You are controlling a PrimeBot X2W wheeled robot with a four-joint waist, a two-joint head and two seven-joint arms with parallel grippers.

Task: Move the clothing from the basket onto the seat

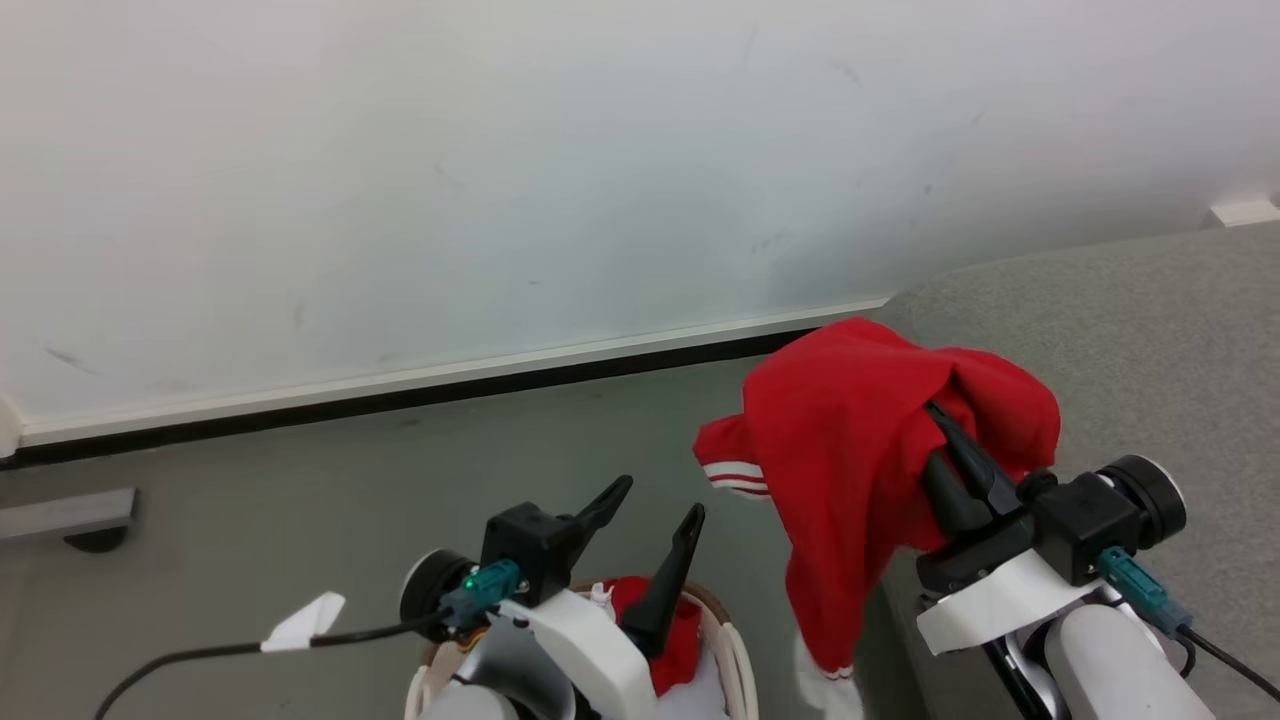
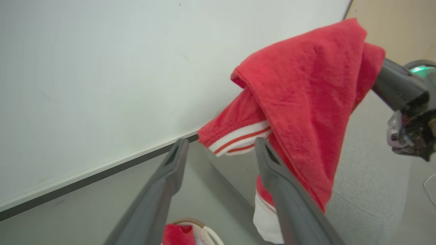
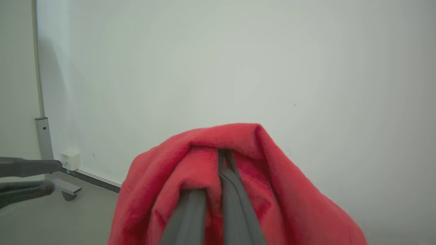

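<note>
Head view: right gripper is clamped on a soft red garment with white-striped trim. Its dark fingers are buried in a fold near the top of the cloth. The bulk drapes to the left of and below the fingers, and a white hem hangs low beside the front edge of the large light-grey woven-fabric sofa. The cloth is held up at the sofa's corner, partly over grey floor; whether it touches the upholstery I cannot tell. The left gripper is spread wide, holds nothing and is apart from the red garment. It sits above the oval cream-white plastic basket with a brown rim. A second red piece lies in the basket, under the left fingers.

Left wrist view: the fingers are wide apart. The striped cuff shows between their tips but further off, with no contact. The hem hangs past the right finger.

Right wrist view: the fingers are pressed together with red cloth bunched over and around them, falling to both sides.
</note>
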